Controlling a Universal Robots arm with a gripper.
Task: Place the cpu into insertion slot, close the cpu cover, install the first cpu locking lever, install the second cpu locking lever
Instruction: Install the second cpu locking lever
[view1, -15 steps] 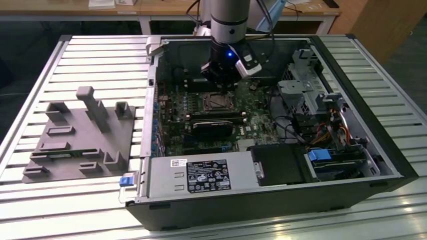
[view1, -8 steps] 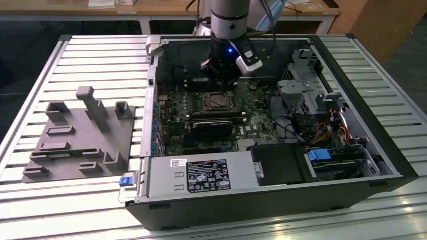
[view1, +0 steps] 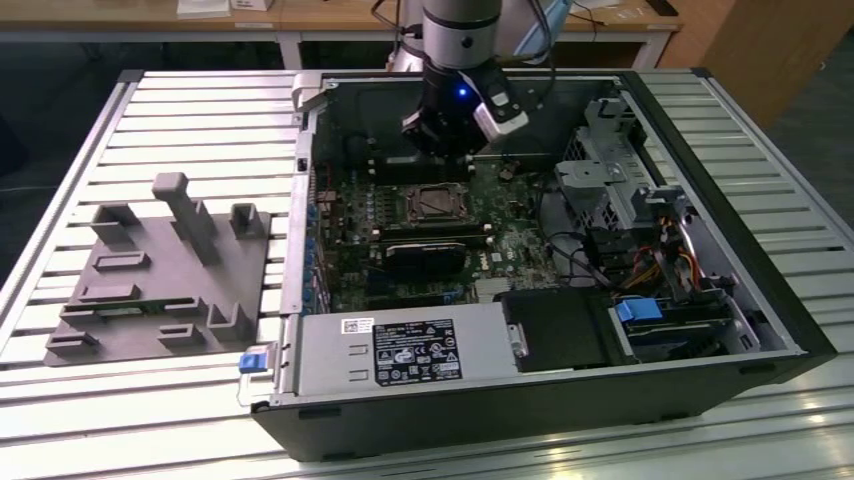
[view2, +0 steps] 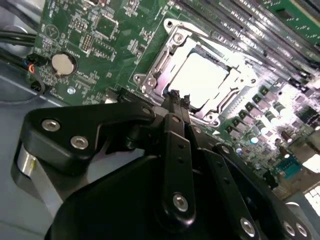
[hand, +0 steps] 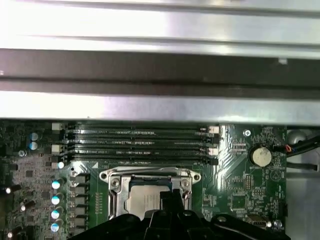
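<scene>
Cpu (view2: 202, 80) sits in the insertion slot (view2: 150, 80) under the cpu cover (view2: 235, 82); pincer (view2: 178, 97) pressed together beside it.

Silver cpu cover (view2: 200, 80) & pale cpu (hand: 145, 202), green board (hand: 240, 195), black gripper (view2: 176, 100).

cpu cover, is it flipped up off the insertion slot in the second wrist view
No, the cpu cover lies flat over the insertion slot, framing the cpu, whose pale face shows through its window.
</scene>
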